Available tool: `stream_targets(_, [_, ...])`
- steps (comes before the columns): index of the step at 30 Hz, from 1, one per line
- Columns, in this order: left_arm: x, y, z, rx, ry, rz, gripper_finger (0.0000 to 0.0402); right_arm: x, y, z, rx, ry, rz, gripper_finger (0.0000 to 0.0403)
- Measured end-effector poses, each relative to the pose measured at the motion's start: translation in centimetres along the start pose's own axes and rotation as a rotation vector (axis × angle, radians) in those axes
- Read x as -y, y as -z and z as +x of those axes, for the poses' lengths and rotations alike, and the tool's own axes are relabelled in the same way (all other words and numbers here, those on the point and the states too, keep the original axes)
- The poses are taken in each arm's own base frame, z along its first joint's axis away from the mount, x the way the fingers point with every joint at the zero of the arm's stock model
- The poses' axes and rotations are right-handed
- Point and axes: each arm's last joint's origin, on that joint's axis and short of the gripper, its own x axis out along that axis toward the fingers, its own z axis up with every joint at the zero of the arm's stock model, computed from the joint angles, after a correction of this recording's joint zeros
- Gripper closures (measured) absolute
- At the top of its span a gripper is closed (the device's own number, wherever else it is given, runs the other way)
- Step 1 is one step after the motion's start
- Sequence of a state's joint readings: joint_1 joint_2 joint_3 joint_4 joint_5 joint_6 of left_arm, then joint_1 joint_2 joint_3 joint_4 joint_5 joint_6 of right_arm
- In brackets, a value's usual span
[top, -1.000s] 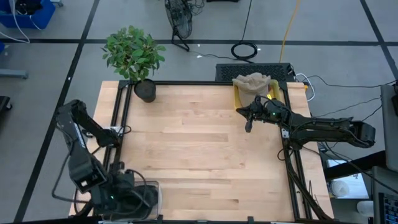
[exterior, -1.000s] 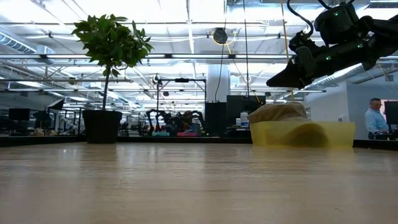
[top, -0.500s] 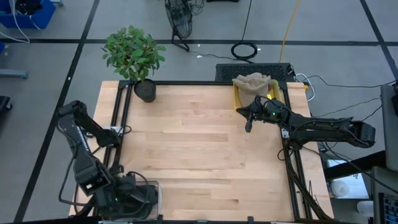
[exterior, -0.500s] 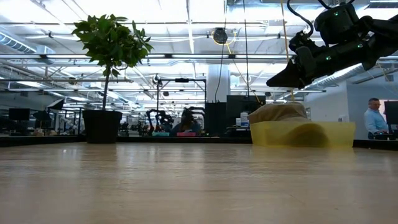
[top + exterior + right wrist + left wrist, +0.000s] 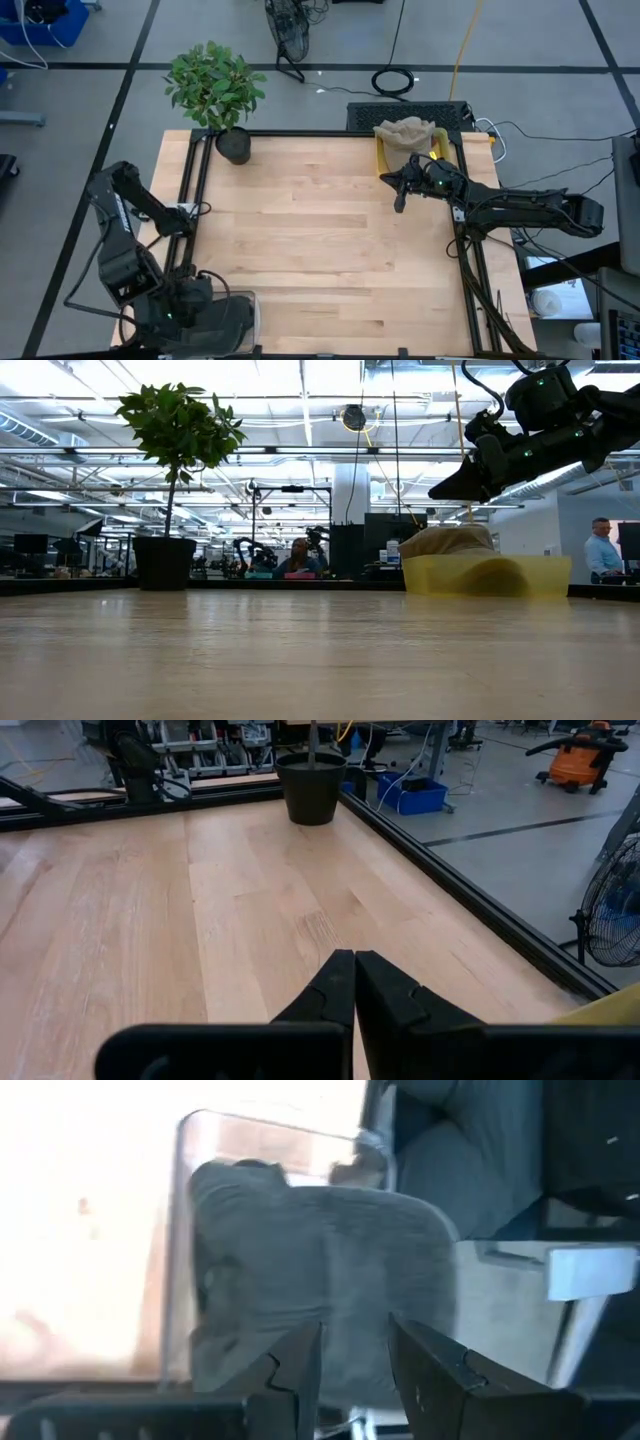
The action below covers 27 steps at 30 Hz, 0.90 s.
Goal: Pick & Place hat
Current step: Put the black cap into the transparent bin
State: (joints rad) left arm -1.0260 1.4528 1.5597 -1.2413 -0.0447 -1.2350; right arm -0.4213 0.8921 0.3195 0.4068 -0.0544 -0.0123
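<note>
A grey hat (image 5: pixel 320 1250) lies inside a clear bin (image 5: pixel 180 1200) at the table's near left corner. My left gripper (image 5: pixel 355 1365) hangs over it, pointing steeply down, its fingers open above the hat's near part. A tan hat (image 5: pixel 405 133) rests in a yellow bin (image 5: pixel 382 155) at the far right of the table, and also shows in the low view (image 5: pixel 447 540). My right gripper (image 5: pixel 400 203) is shut and holds nothing; it hovers level above the table just in front of the yellow bin.
A potted plant (image 5: pixel 215 90) stands at the table's far left corner. Black frame rails (image 5: pixel 190 200) run along the table's left, right and far edges. The broad wooden middle of the table (image 5: pixel 320 230) is bare. A person (image 5: pixel 603 550) stands in the room beyond.
My left arm has risen a little over the clear bin at the near left corner, and its wrist has drawn slightly toward the table's left edge. My right arm has kept still.
</note>
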Motion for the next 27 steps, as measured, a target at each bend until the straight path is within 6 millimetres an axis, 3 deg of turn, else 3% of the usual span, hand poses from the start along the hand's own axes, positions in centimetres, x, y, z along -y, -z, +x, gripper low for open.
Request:
stream_targets(6, [-0.8,0.0,-0.1,0.069,-0.106,0.016,0.0282,0.0,0.0,0.0,0.000,0.000,0.000,0.0403])
stream_targets(11, [-0.4,-0.7,1.4,0.122,-0.045,0.036,0.0282,0.0,0.0,0.0,0.000,0.000,0.000,0.0403])
stream_targets(20, [-2.1,-0.1,7.8,-0.050,0.021,-0.018,0.0282,0.0,0.0,0.0,-0.001,0.000,0.000,0.0403])
stream_targets(27, [-3.9,0.0,11.8,-0.071,0.088,-0.045,0.0282,0.0,0.0,0.0,0.000,0.000,0.000,0.0403])
